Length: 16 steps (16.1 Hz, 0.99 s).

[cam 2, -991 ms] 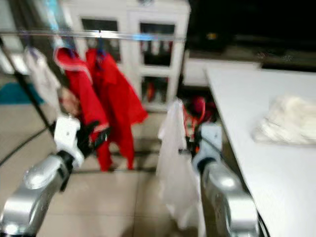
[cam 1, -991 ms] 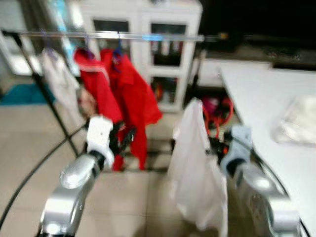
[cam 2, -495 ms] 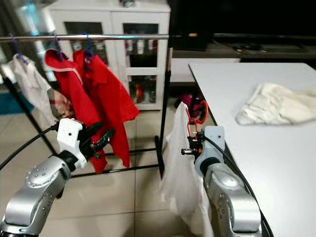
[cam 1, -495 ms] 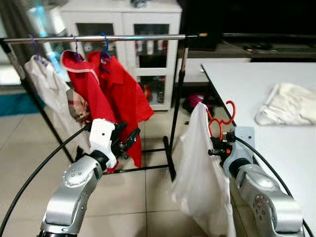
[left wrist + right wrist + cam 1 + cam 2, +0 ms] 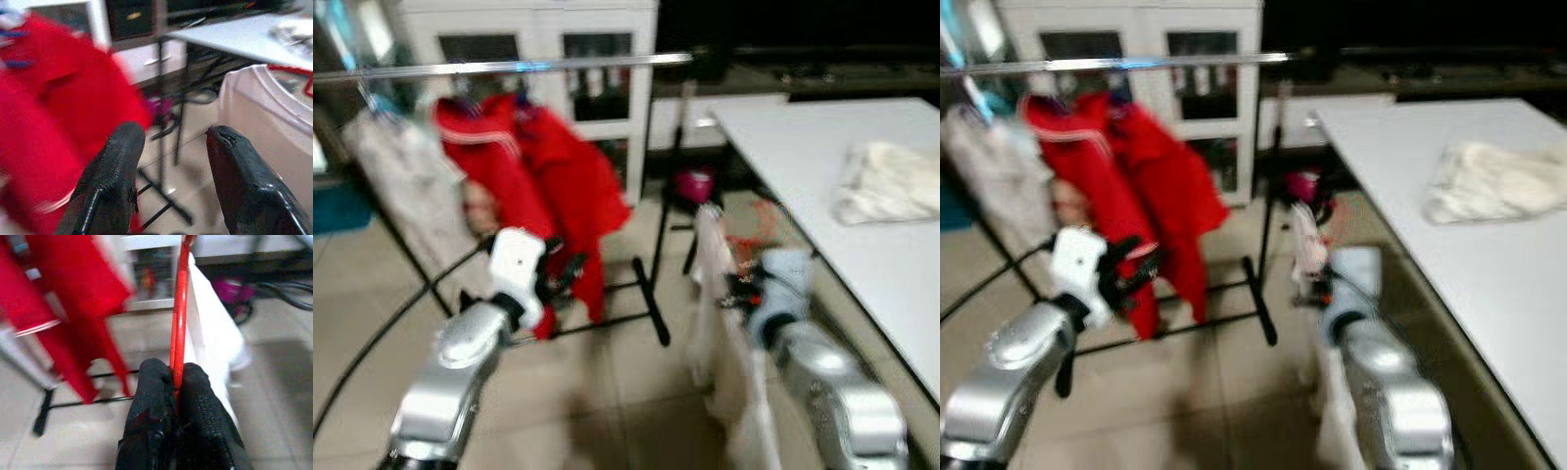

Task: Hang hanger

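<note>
Right claw (image 5: 177,382) pinches red hanger (image 5: 180,308); left claw (image 5: 171,161) gapes.

Tiled floor (image 5: 626,392), white cabinet (image 5: 548,59), white table (image 5: 862,235)

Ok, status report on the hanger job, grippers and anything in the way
Right gripper shut on the red hanger, white shirt draped on it. Left gripper open, holding nothing. Rail ahead with red garments; nothing blocking. Head views blurred.
</note>
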Available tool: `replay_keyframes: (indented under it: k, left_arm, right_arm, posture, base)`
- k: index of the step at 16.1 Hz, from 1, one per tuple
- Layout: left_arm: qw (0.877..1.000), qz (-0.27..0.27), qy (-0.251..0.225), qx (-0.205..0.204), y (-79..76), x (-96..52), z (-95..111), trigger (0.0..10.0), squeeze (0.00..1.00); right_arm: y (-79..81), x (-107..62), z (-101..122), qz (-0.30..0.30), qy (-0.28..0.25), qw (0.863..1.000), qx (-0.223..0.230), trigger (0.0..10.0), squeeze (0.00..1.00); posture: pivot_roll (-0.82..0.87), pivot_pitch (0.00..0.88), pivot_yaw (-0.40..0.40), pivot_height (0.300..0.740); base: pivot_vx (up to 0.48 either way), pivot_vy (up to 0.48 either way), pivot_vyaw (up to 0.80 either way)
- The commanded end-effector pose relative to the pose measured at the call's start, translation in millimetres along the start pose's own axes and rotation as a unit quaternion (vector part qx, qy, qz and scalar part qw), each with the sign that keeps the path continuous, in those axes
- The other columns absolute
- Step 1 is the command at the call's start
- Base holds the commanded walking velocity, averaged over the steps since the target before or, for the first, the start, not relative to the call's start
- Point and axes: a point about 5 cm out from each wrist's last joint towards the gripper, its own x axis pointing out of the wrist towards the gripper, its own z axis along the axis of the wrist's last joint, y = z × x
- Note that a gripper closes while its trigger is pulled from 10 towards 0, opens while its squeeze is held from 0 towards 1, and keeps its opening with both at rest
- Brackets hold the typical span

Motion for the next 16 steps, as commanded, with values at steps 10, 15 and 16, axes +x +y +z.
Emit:
replay_keyframes:
  k: [10,15,16]
  left_arm:
    - [0.998,-0.009,-0.06,0.023,15.1,25.2,31,10.0,0.0]
    - [0.992,-0.079,-0.085,-0.05,4.8,38.4,36,10.0,1.0]
    - [0.987,-0.101,-0.091,-0.087,0.1,40.6,37,10.0,1.0]
  right_arm:
    - [28.8,-6.6,55,0.217,-0.143,0.965,-0.043,0.0,0.0]
    - [37.8,-8.6,61,0.254,-0.161,0.951,-0.068,0.0,0.0]
    - [39.0,-8.7,63,0.251,-0.164,0.951,-0.081,0.0,0.0]
  posture:
    - [-0.09,0.0,-0.025,0.74]
    - [-0.08,0.0,-0.022,0.74]
    - [-0.09,0.0,-0.018,0.74]
  base:
    - [0.0,-0.048,0.0]
    - [0.0,0.0,0.0]
    - [0.0,0.0,0.0]
